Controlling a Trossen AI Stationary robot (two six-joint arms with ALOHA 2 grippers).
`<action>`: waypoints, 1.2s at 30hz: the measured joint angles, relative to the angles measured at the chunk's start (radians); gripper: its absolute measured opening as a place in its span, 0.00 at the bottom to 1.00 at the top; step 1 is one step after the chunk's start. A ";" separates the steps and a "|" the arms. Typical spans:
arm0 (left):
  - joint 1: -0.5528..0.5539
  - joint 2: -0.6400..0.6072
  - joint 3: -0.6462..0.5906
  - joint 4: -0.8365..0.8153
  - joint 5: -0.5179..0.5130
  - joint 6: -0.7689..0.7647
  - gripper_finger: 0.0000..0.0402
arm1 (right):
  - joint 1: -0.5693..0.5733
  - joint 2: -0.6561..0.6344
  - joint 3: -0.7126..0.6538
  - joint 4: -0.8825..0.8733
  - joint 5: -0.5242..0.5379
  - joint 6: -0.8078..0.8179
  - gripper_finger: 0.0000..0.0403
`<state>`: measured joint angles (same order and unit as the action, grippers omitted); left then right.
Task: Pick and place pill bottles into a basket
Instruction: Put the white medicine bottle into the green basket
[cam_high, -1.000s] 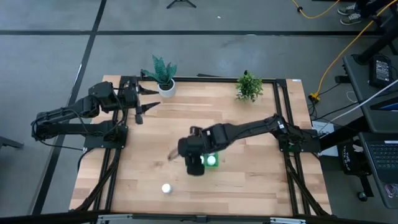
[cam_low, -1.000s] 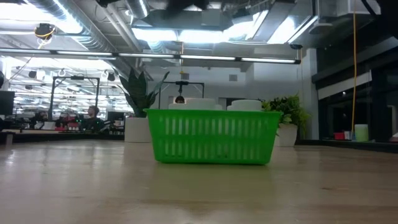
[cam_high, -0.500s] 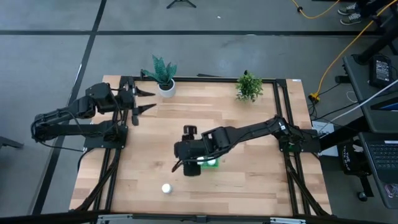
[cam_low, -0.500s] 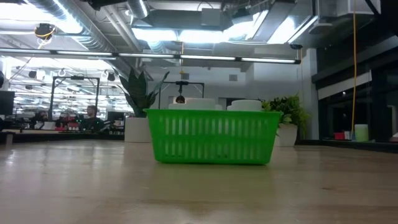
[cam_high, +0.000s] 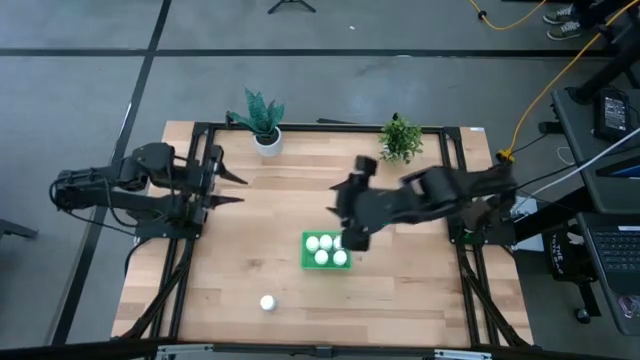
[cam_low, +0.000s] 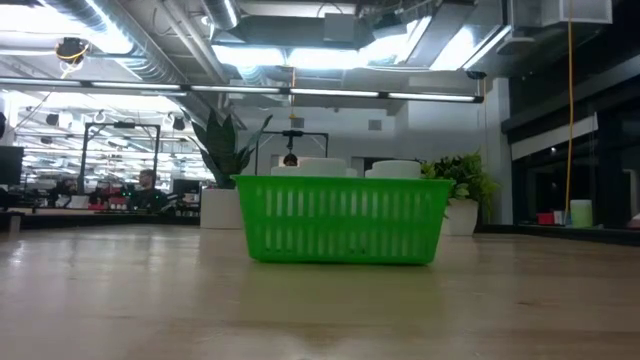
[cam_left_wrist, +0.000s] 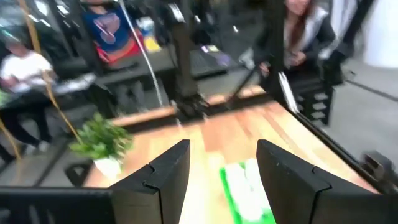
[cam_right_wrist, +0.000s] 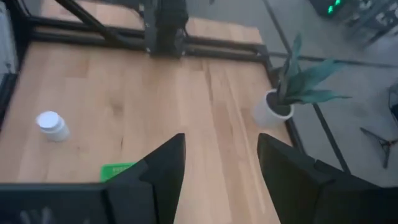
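Where planks run pale, table (cam_high: 390, 300)

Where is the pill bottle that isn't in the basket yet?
In the high view, the loose pill bottle stands alone near the table's front edge, left of the green basket.

Open-plan lab: exposed ceiling ducts (cam_low: 150, 40), rows of workstations (cam_low: 90, 195).

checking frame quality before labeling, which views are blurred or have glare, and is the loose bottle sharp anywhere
Left wrist view: smeared by blur, the small bright green plastic basket only a streak. Right wrist view: softer, yet the loose small white cylindrical pill bottle still reads. High view: even light, that bottle tiny but crisp; the right arm blurred. Low view: bright ceiling lights glare above the basket; near tabletop out of focus.
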<state>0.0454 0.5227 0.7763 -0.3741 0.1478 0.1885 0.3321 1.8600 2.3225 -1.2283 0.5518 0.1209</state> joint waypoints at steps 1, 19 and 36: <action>-0.016 0.018 0.020 -0.038 -0.007 0.000 0.45 | 0.000 -0.032 -0.022 0.013 -0.002 -0.015 0.50; -0.349 0.333 0.246 -0.432 -0.285 -0.320 0.45 | -0.117 -0.880 -1.409 1.066 -0.165 0.003 0.50; -0.601 0.837 0.360 -0.574 -0.214 -0.697 0.50 | -0.179 -0.993 -1.433 1.089 -0.216 -0.162 0.50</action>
<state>-0.5557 1.3599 1.1366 -0.9482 -0.0663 -0.5083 0.1533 0.8669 0.8894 -0.1397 0.3361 -0.0407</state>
